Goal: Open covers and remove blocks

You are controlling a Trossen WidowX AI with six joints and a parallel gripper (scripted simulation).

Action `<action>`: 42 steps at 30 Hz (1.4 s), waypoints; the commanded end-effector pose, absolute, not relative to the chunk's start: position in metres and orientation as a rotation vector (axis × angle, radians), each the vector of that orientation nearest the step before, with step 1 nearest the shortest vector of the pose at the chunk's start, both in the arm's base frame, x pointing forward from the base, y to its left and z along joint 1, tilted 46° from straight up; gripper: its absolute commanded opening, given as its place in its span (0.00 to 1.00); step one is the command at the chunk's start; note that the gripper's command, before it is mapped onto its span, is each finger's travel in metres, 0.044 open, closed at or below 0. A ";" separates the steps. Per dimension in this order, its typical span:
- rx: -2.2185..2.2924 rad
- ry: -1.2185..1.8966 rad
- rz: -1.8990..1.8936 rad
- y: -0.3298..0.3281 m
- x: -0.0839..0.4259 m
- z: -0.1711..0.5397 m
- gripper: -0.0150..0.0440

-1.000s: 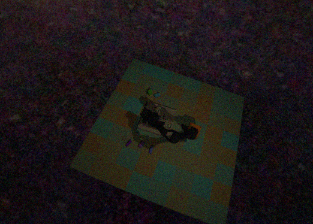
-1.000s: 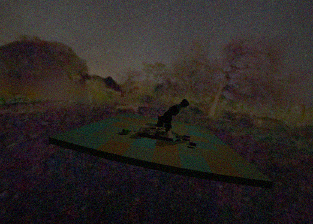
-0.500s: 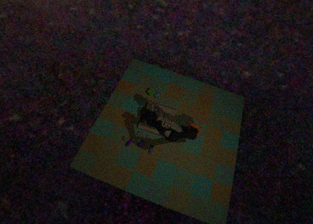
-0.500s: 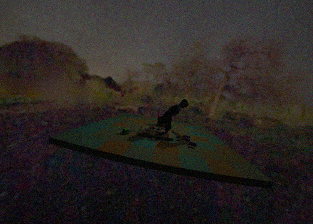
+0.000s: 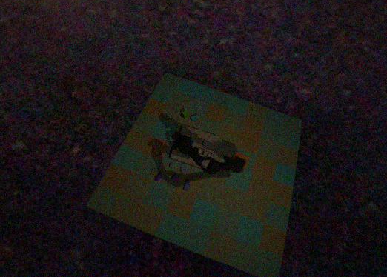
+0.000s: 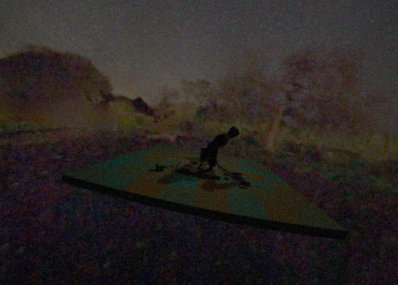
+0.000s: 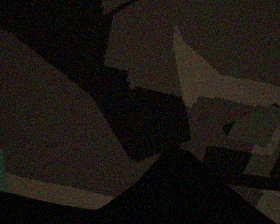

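Observation:
The pale puzzle board (image 5: 182, 158) (image 6: 196, 174) lies mid-table under the dark arm. Parts of its covers and wells show, but it is too dark to tell how each cover stands. My gripper (image 7: 175, 157) is shut, with nothing seen between its fingers; it is low over the board, its tips hard to make out in the top and exterior views. A green block (image 5: 184, 113) (image 6: 160, 166) and a light blue block (image 5: 194, 117) lie beyond the board's upper left side. Two purple blocks (image 5: 159, 177) (image 5: 174, 177) and a blue-violet block (image 5: 186, 185) lie off its near side.
The table (image 5: 230, 234) (image 6: 183, 196) has a patchwork of teal, orange and olive squares. The arm (image 5: 219, 165) (image 6: 217, 145) crosses the board and hides part of it. Its shadows fall over the board and around the near blocks. The scene is very dim.

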State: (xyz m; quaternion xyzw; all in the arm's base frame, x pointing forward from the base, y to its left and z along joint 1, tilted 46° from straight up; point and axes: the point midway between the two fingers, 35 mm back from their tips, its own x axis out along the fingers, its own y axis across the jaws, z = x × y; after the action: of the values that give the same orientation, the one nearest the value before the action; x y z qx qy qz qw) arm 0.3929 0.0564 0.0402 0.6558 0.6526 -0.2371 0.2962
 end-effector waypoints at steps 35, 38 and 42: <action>1.745 1.737 -0.626 0.038 0.426 0.023 0.25; 1.745 1.736 -0.626 0.036 0.428 0.020 0.25; 1.745 1.736 -0.626 0.032 0.432 0.017 0.25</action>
State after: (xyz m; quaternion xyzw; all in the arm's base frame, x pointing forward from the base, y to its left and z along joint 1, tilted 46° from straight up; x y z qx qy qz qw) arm 0.4293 0.0353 0.0205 0.6570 0.6524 -0.2355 0.2955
